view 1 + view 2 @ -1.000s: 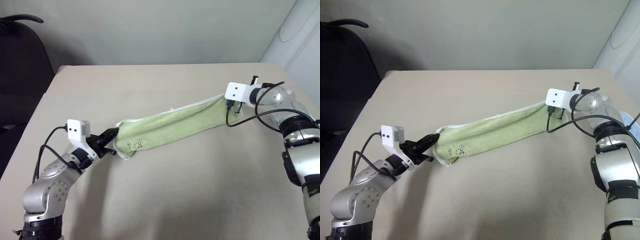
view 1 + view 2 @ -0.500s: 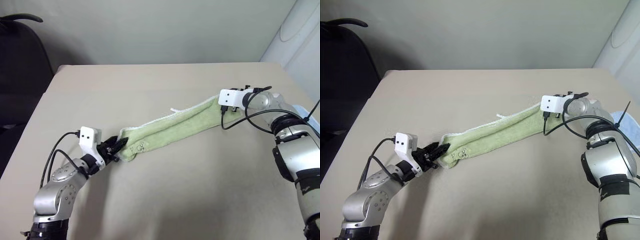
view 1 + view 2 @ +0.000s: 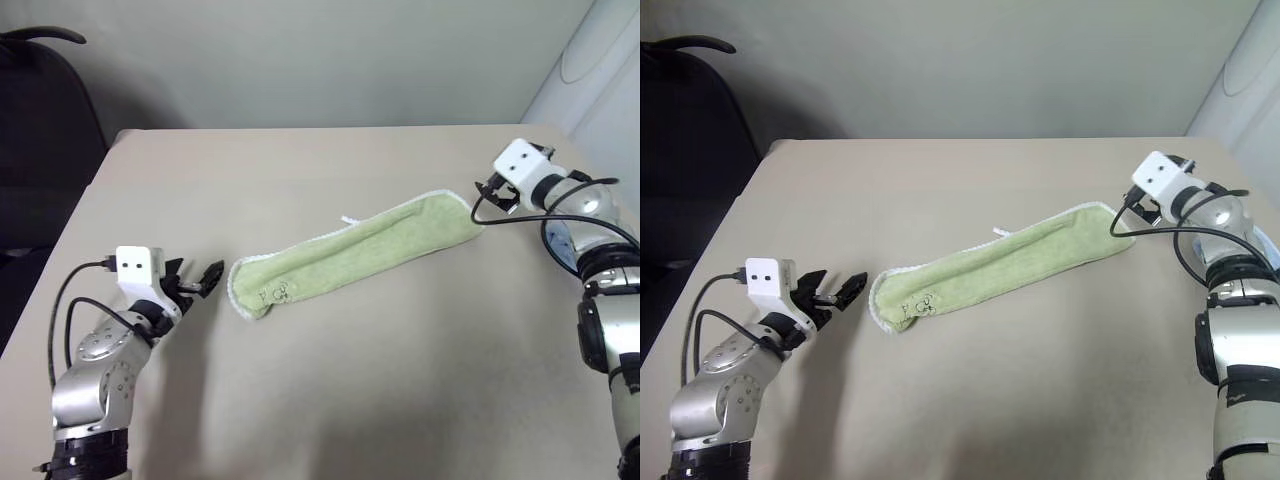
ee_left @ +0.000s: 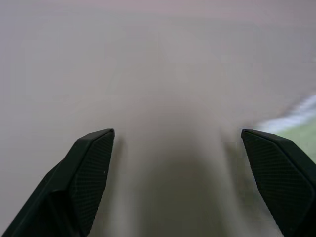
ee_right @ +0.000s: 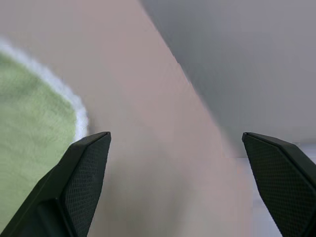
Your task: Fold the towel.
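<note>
Left eye view shows the towel [image 3: 355, 254] lying folded into a long narrow band on the beige surface [image 3: 330, 390], running on a slant from its near left end up to its far right end. Close to the near left end there is a small dark logo [image 3: 274, 295] with tiny dark marks beside it; its letters are too small to read. White stitched edging follows the towel's border, and a short white thread sticks out from the far long edge.

To the left of that end, the left gripper [image 3: 196, 281] hangs low over the surface, pointing toward the towel and apart from it. Its two black fingers [image 4: 86, 170] stand wide with nothing between them, and in the left wrist view a corner of green with white edging lies beside one finger.

At the towel's far right end the right gripper [image 3: 1134, 217] sits just beside the edge, reaching in from the right. Its fingers [image 5: 81, 175] are likewise spread wide and hold nothing, with the towel's rounded white-edged end beside one of them.
</note>
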